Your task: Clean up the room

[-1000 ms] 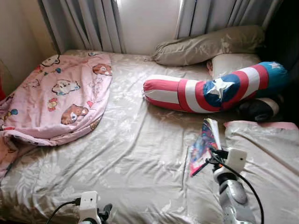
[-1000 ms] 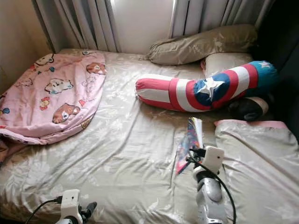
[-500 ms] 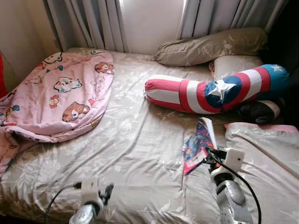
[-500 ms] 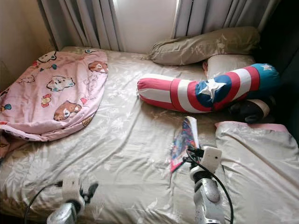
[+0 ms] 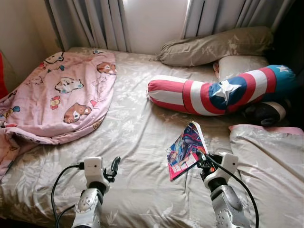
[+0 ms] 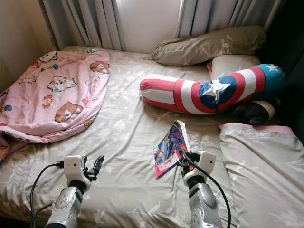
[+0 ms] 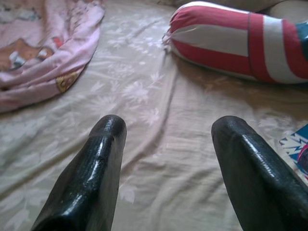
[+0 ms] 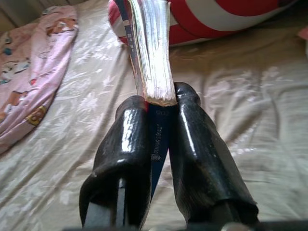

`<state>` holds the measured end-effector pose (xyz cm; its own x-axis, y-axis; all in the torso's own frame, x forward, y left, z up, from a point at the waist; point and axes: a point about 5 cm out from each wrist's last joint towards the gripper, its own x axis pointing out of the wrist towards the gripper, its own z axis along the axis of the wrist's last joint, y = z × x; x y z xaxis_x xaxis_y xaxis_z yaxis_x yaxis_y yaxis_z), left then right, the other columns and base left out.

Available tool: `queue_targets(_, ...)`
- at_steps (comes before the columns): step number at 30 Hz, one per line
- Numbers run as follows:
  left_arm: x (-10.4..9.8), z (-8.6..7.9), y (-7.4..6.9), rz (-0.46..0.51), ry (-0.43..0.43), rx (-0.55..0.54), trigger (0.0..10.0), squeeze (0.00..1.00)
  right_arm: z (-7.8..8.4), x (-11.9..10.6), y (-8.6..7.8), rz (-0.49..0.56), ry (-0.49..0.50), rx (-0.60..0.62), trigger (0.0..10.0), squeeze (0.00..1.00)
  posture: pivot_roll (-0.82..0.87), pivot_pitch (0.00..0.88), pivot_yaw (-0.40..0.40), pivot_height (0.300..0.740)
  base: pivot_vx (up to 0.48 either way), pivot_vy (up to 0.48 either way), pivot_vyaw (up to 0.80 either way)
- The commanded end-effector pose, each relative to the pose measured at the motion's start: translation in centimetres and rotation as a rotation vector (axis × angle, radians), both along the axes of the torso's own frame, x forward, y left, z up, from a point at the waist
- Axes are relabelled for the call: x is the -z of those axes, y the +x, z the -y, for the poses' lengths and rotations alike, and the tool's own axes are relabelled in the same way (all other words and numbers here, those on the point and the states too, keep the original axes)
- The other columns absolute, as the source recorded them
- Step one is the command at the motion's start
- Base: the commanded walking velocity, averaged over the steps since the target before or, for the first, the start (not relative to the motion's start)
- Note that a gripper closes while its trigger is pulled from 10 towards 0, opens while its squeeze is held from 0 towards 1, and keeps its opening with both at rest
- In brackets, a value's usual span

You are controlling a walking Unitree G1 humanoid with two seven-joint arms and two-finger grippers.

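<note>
A colourful comic book (image 5: 184, 149) is lifted off the beige bed sheet (image 5: 137, 137), tilted, with my right gripper (image 5: 201, 160) shut on its lower edge. In the right wrist view the book's page edges (image 8: 151, 53) stand up between the two black fingers (image 8: 126, 144). My left gripper (image 5: 115, 166) hovers low over the sheet near the bed's front edge, open, with nothing between its fingers (image 7: 94, 178). A corner of the book (image 7: 297, 147) shows at the edge of the left wrist view.
A pink cartoon-print blanket (image 5: 57, 95) lies bunched at the left. A long red, white and blue star bolster (image 5: 218, 93) lies across the right, with beige pillows (image 5: 213, 45) behind it and another pillow (image 5: 270, 166) at the front right. Curtains (image 5: 95, 23) hang behind the bed.
My right gripper has carried the book up and to the left, tilting its cover into view. My left arm has risen and reached forward over the sheet.
</note>
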<state>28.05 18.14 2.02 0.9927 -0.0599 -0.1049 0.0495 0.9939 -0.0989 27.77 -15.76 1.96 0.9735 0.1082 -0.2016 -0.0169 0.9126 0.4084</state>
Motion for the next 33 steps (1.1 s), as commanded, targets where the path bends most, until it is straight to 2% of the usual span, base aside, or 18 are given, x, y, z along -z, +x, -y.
queue_targets(1, 0.19, 0.13, -0.33, -0.002, 0.002, 0.009, 10.0, 0.0, 0.07, -0.83, 0.61, 0.041, -0.005, -0.001, 10.0, 0.0, 0.07, 0.053, -0.041, 0.725, 0.0, 0.0, 0.0)
queue_targets(7, 0.09, 0.29, -0.44, -0.004, 0.015, 0.022, 10.0, 0.0, 0.36, -0.7, 0.58, 0.038, -0.017, 0.037, 10.0, 0.0, 0.07, 0.055, -0.035, 0.691, 0.0, 0.0, 0.0)
queue_targets(10, 0.22, 0.42, -0.64, -0.009, 0.015, 0.024, 10.0, 0.0, 0.58, -0.7, 0.43, 0.053, -0.003, 0.076, 10.0, 0.0, 0.07, 0.055, -0.035, 0.691, 0.0, 0.0, 0.0)
queue_targets(18, 0.02, 0.46, -0.79, -0.001, 0.017, 0.024, 10.0, 0.0, 0.61, -0.92, 0.62, 0.069, -0.012, 0.075, 10.0, 0.0, 0.08, 0.059, -0.037, 0.691, 0.0, 0.0, 0.0)
queue_targets(21, -0.09, 0.47, -0.73, 0.003, 0.015, 0.022, 10.0, 0.0, 0.57, -0.85, 0.78, 0.054, -0.049, 0.058, 10.0, 0.0, 0.08, 0.059, -0.036, 0.686, 0.0, 0.0, 0.0)
queue_targets(25, -0.1, 0.51, -0.64, 0.0, 0.016, 0.022, 10.0, 0.0, 0.79, -1.05, 0.69, 0.087, -0.015, 0.085, 10.0, 0.0, 0.08, 0.058, -0.037, 0.672, 0.0, 0.0, 0.0)
queue_targets(33, -0.02, 0.45, -0.72, -0.008, 0.016, 0.018, 10.0, 0.0, 0.84, -0.78, 0.67, 0.063, -0.031, 0.08, 10.0, 0.0, 0.08, 0.057, -0.037, 0.672, 0.0, 0.0, 0.0)
